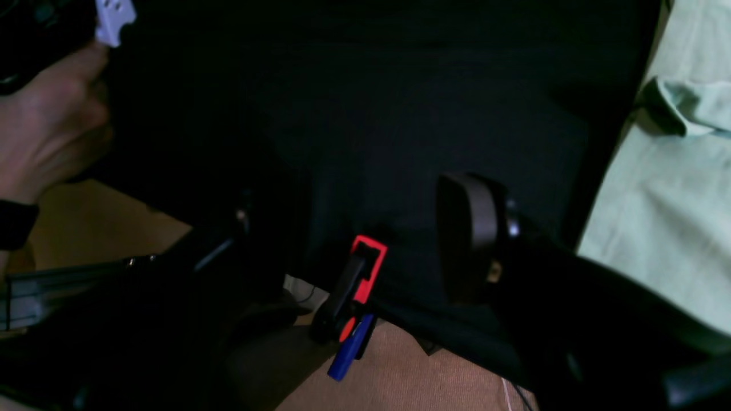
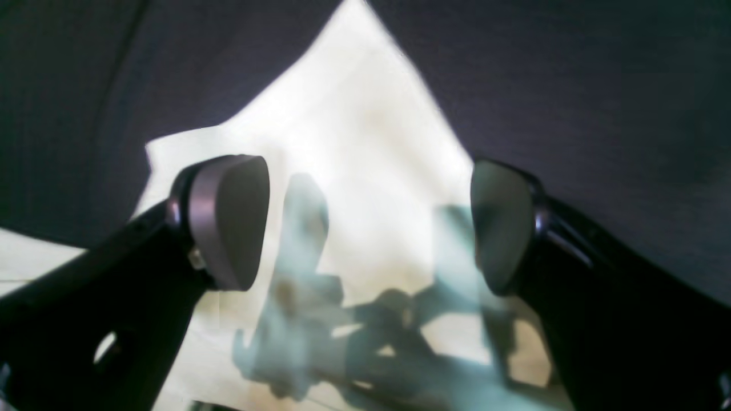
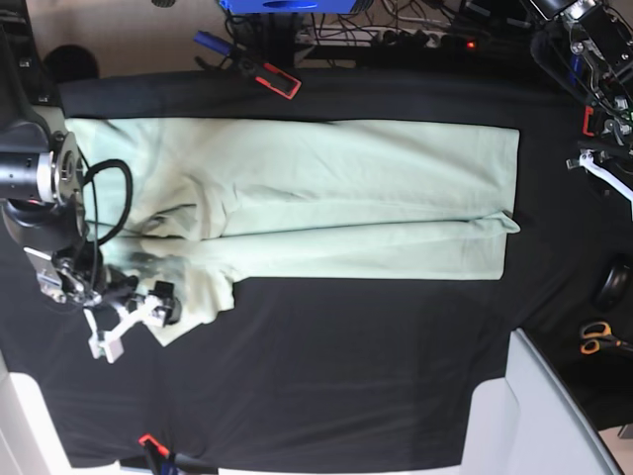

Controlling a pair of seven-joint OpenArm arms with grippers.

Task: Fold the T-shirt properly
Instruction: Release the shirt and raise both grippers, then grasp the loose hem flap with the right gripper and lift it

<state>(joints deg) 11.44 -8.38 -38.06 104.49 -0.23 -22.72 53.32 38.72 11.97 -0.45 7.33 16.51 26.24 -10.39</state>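
I see the T-shirt (image 3: 326, 203) lying flat on the black-covered surface (image 3: 346, 356), stretched lengthwise across the base view, with its long sides already folded in toward the middle so it forms a long pale green band. Its sleeve end sits at that view's left, where a corner of fabric pokes out toward the near edge; the hem end lies square at the right.

My right gripper (image 3: 138, 315) is at that sleeve corner. In the right wrist view its two pads (image 2: 228, 220) stand wide apart above the pale cloth with nothing between them, and their shadow falls on the fabric below.

My left gripper (image 1: 365, 240) hangs over bare black cloth, just beside the shirt's edge, which shows at the right of the left wrist view. One pad (image 1: 468, 234) is plain to see; the other is lost in the dark, so I cannot tell how far its jaws are spread, though I see nothing held.

A red and black clamp (image 1: 357, 285) grips the surface's edge below it. A person's hand (image 1: 48, 123) shows at the far left. Another red clamp (image 3: 277, 81) sits on the far edge, and scissors (image 3: 598, 339) with orange handles lie well off to the right.
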